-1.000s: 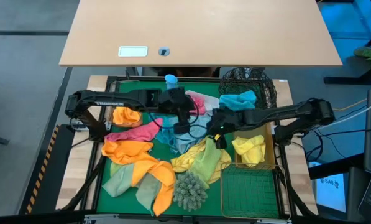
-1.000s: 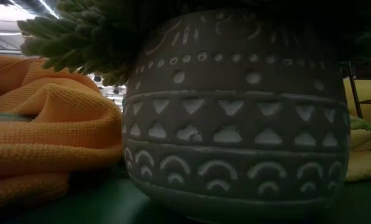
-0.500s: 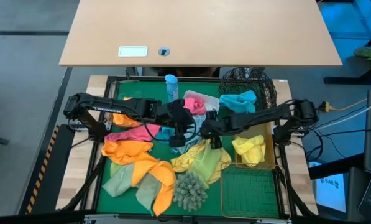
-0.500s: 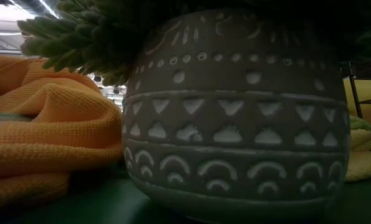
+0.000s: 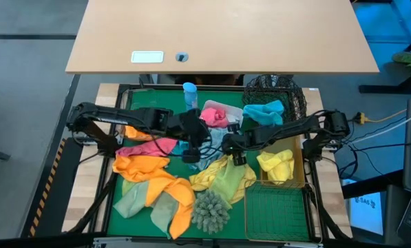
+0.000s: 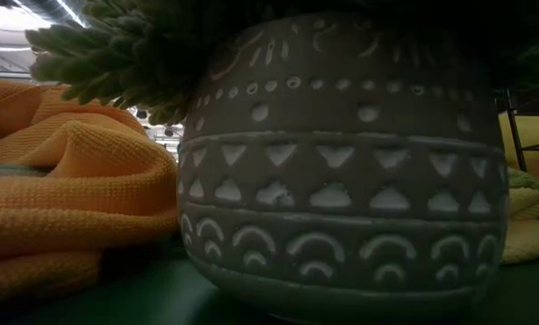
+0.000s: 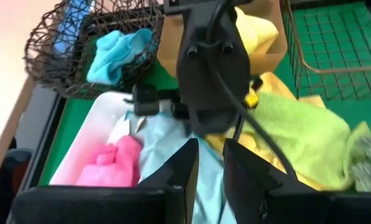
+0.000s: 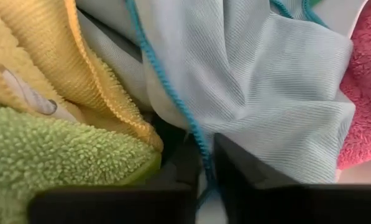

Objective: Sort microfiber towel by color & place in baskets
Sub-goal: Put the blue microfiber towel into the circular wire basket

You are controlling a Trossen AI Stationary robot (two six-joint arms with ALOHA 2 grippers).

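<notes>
A pale blue microfiber towel with a teal hem [image 5: 206,160] lies mid-table, between the white tub [image 5: 226,108] and a yellow and a green towel [image 5: 226,176]. My left gripper [image 5: 190,153] reaches in from the left and is nearly shut, high above the pale blue towel [image 7: 166,140]. My right gripper [image 5: 230,148] reaches in from the right and is shut on the same towel [image 8: 260,93]. Orange [image 5: 146,169], pink [image 5: 146,147] and pale green [image 5: 140,203] towels lie on the left of the mat. Whether my left gripper has any cloth, one layer or several, between its two fingers [image 7: 186,168], which come from the table's left, slanting down, I cannot tell. The pale blue towel lies slack on the pile below. My right gripper pinches the towel's teal-stitched hem [image 8: 194,140] between its two fingers [image 8: 235,165], coming from the table's right and low over the pile. The cloth beyond the fingers lies in slack folds against the yellow towel [image 8: 42,62] and the pink one [image 8: 365,81].
The black wire basket [image 5: 294,93] holds a teal towel [image 5: 264,111]. The white tub holds a pink one. One gold basket [image 5: 303,162] holds a yellow towel; another [image 5: 274,210] stands near right. A patterned pot with a shaggy plant [image 6: 341,162] stands near front. A blue bottle [image 5: 189,91] stands at the far edge.
My left gripper has drifted toward the table's near edge and a little left, over the pale blue towel. My right gripper has moved down, onto the same towel. The two grippers now stand close together.
</notes>
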